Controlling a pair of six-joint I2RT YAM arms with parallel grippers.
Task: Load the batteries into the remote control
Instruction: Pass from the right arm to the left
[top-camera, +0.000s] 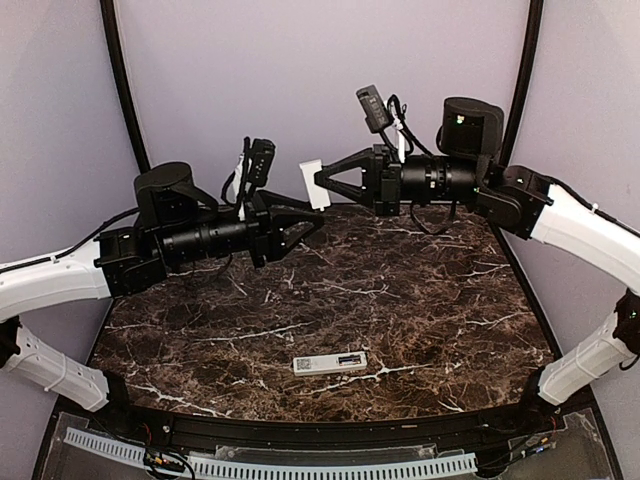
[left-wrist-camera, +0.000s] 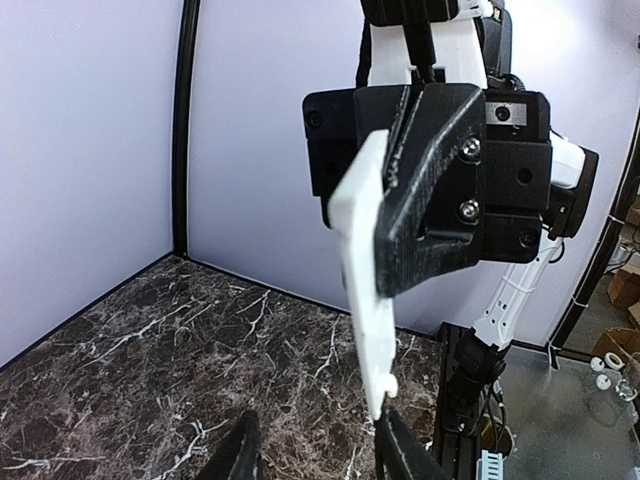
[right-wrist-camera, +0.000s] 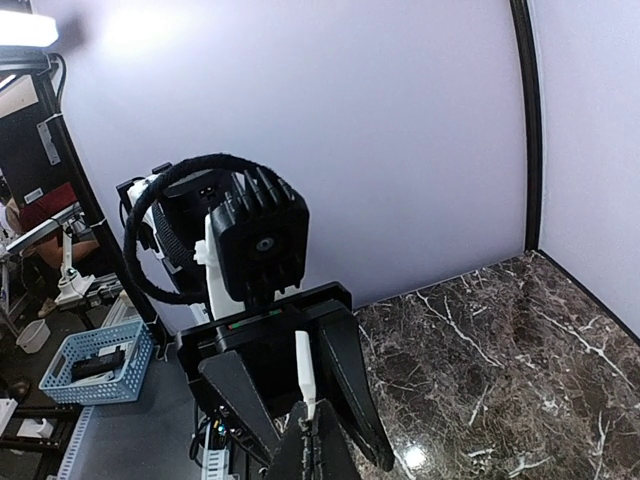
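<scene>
Top external view: the remote (top-camera: 330, 363) is just lying on the table near the middle of the near edge. The right fingers (top-camera: 338, 179) are clamped on a flat white strip (top-camera: 313, 185) up in the air, and the left fingers (top-camera: 298, 215) are part-open around its end. I can spot batteries in the remote's open compartment, so I'd say loading is well along.

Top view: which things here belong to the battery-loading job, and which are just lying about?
Job:
- remote control, lying on the table
- white strip, clamped in the right gripper, up off the table
- batteries: in the remote's open compartment

Lying about:
- blue basket, beyond the table edge
- cardboard box, off the table
</scene>
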